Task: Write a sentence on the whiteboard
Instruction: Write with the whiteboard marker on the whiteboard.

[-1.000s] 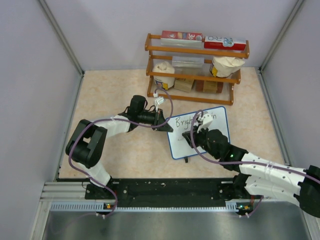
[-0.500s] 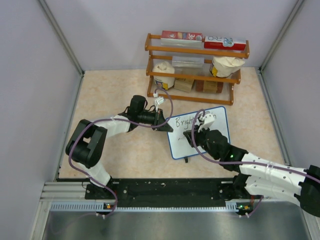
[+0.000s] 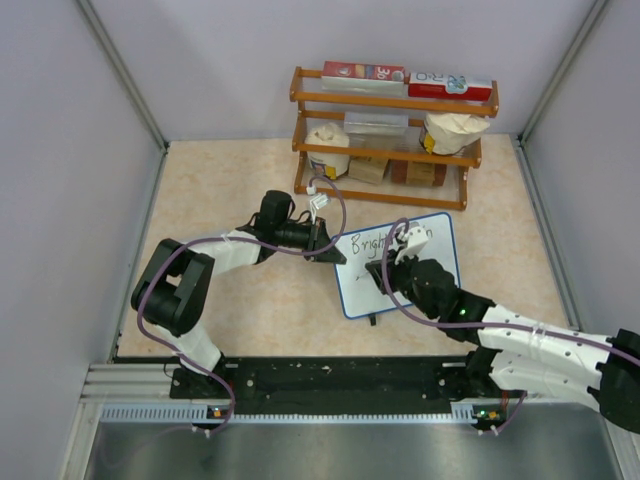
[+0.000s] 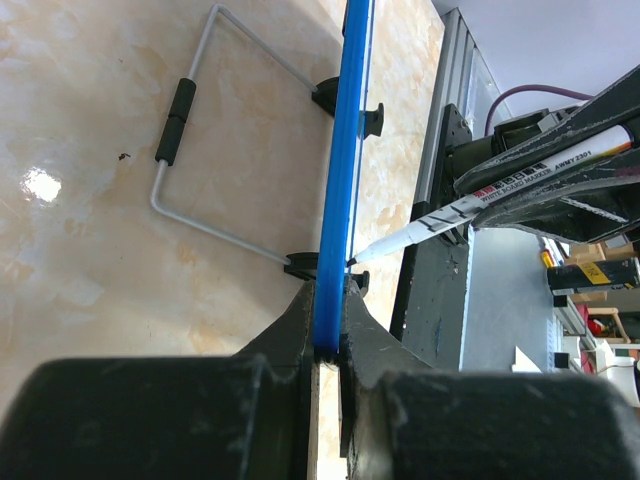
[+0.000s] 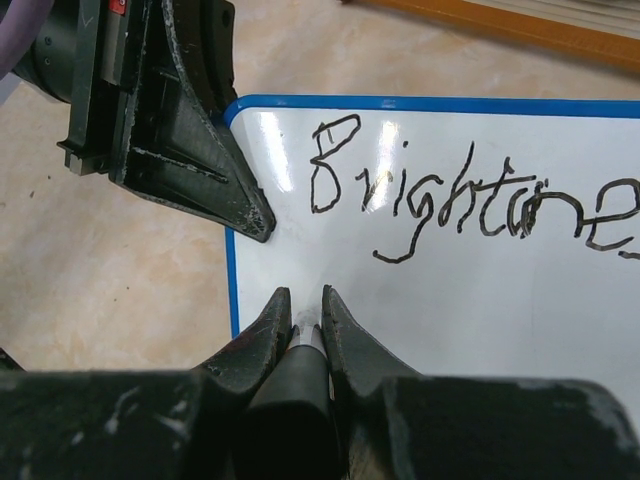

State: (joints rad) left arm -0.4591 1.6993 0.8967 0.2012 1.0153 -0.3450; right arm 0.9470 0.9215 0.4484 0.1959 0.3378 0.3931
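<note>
Whiteboard [image 5: 480, 300] propped on desk [image 3: 230, 190], 6 o'clock of rack [image 3: 395, 105]. Left pincer [image 4: 325, 305] clenched on its rim; right pincer [image 5: 302, 295] grasping marker [image 4: 480, 200], tip below the sentence [image 5: 450, 200]. Recommend light, even pressure, board held rigid.

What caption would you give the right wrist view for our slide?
Right gripper poises a marker at the whiteboard beneath the started sentence; left gripper clamps the board's edge.

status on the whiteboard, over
Left gripper shut on whiteboard rim. Right gripper shut on marker, tip at board. Sentence: one line written. Nothing in the way.
</note>
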